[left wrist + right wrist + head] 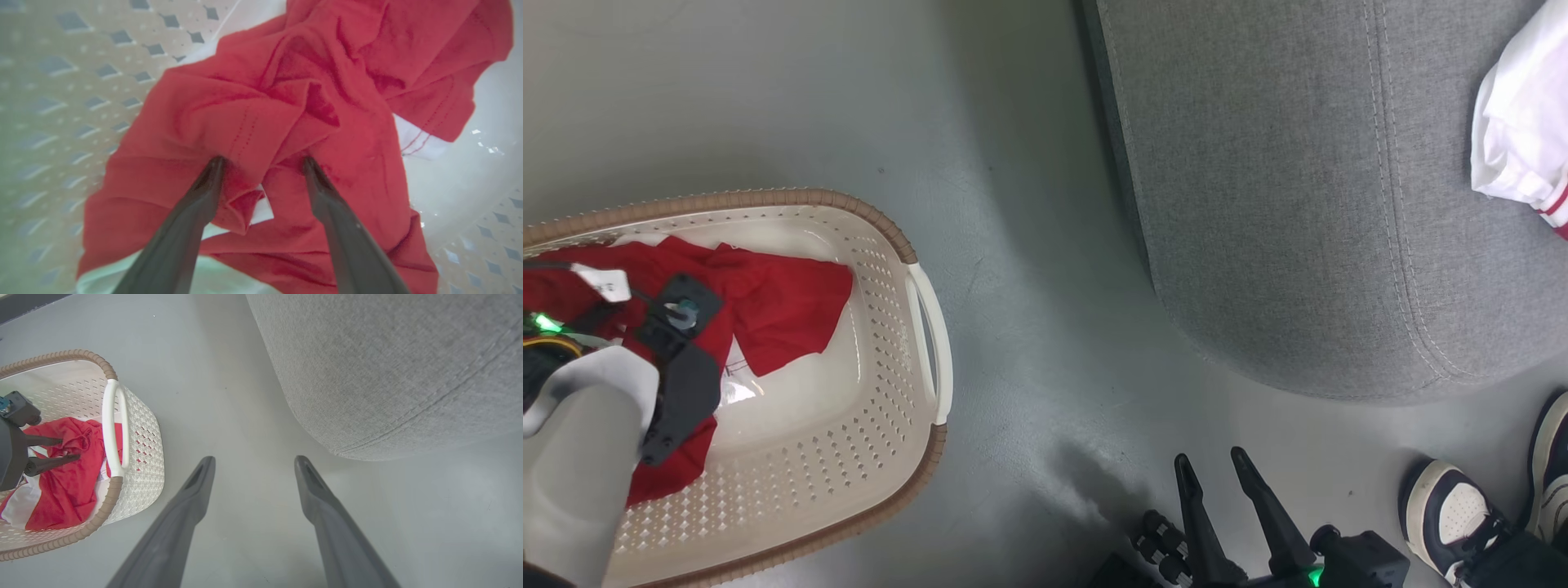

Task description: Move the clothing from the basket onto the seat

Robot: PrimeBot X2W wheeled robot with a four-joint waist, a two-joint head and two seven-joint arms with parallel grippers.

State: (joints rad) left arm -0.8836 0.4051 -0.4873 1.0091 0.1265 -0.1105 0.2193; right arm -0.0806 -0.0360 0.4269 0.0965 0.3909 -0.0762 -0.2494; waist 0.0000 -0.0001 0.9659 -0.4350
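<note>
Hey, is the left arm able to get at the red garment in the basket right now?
Probably yes: the left gripper is down inside the basket, jaws open, tips seemingly on the red garment, nothing in between.

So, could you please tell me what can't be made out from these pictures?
Head view: the basket is cut by the left edge; the pale forearm covers part of the red clothing.
Head view: the white garment on the seat is cut by the right edge, a person's shoes by the corner.
Left wrist view: whatever lies under the red clothing is hidden; the left end effector is open, contact unclear.
</note>
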